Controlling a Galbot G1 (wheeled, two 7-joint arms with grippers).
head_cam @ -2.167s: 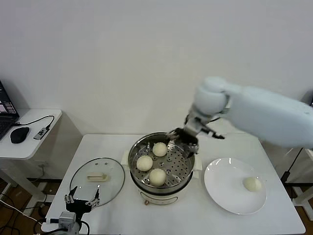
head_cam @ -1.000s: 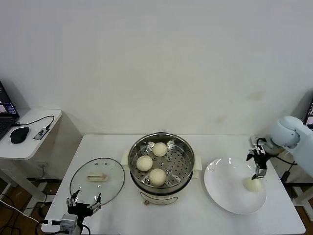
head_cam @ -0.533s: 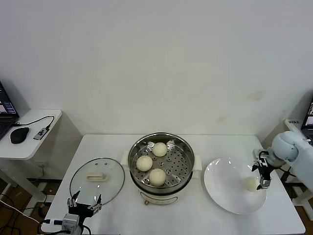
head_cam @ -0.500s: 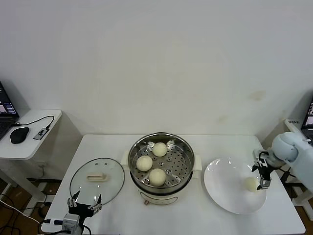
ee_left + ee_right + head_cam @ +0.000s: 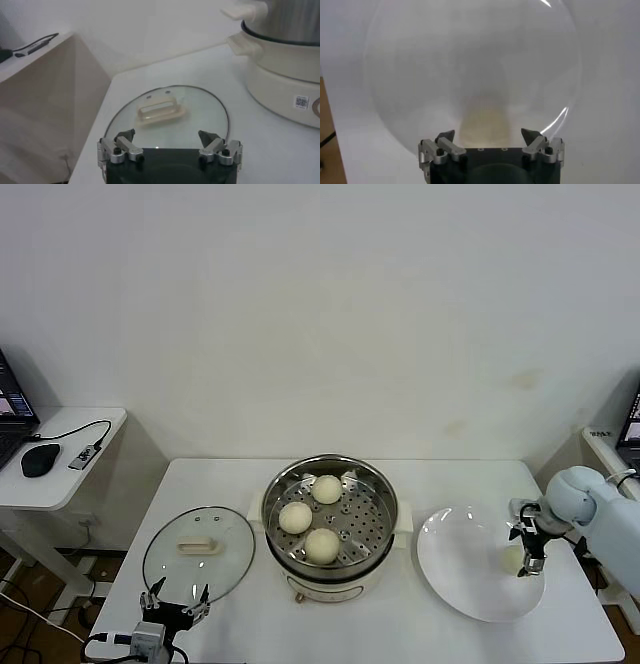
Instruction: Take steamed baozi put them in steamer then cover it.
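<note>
The steamer (image 5: 380, 529) stands mid-table with three baozi on its perforated tray: one at the back (image 5: 326, 489), one at the left (image 5: 295, 517), one at the front (image 5: 321, 545). Another baozi (image 5: 512, 560) lies on the white plate (image 5: 460, 569) at the right. My right gripper (image 5: 530, 556) is low over that baozi, open, with the bun (image 5: 485, 125) between its spread fingertips (image 5: 445, 136). The glass cover (image 5: 197, 552) lies flat left of the steamer, its cream handle (image 5: 158, 109) up. My left gripper (image 5: 176, 601) hangs open at the cover's near rim, holding nothing.
A side table (image 5: 55, 474) at the far left carries a mouse (image 5: 39, 459), a cable and a laptop corner. The steamer's white base and handle (image 5: 240, 42) rise close beside the cover in the left wrist view.
My right gripper has come down from above the steamer to sit around the plate's baozi, moving far to the right. The left arm has barely moved.
</note>
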